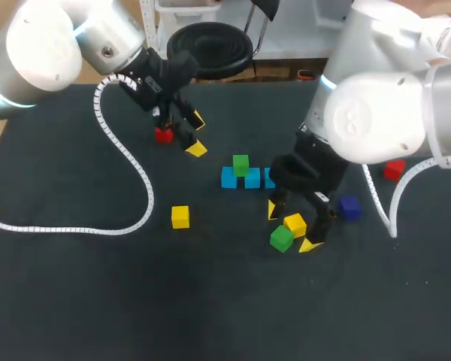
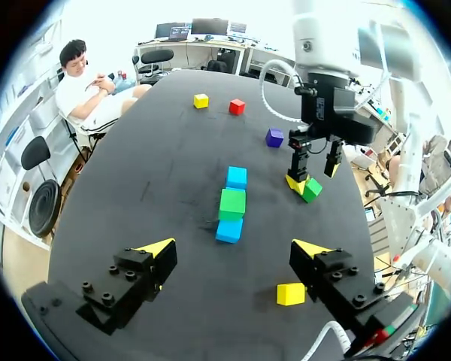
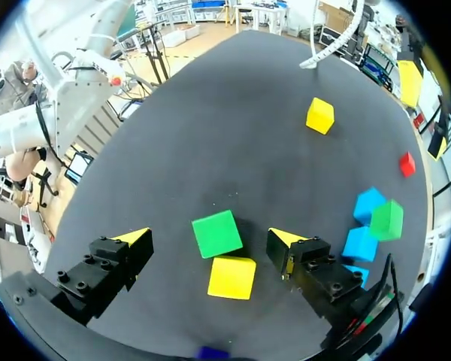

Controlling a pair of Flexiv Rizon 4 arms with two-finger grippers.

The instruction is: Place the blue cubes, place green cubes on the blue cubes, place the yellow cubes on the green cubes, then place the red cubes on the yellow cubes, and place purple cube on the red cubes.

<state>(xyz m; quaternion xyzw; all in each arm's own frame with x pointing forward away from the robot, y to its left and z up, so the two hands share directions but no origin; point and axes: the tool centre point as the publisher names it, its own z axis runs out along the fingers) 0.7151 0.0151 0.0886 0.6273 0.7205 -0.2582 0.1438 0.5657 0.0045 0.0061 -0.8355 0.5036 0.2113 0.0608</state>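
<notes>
Right gripper [image 3: 207, 237] fingers spread wide, gripping nothing, straddling a yellow cube [image 3: 231, 277] and green cube [image 3: 216, 233]; left gripper [image 1: 197, 134] likewise spread, empty. Both cubes look light and rigid; pinch opposite flat faces.

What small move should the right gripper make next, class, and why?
Probably lower the open right gripper onto the loose green cube between its fingers: only one green cube sits on the blue cubes, and the yellow cube comes later.
</notes>
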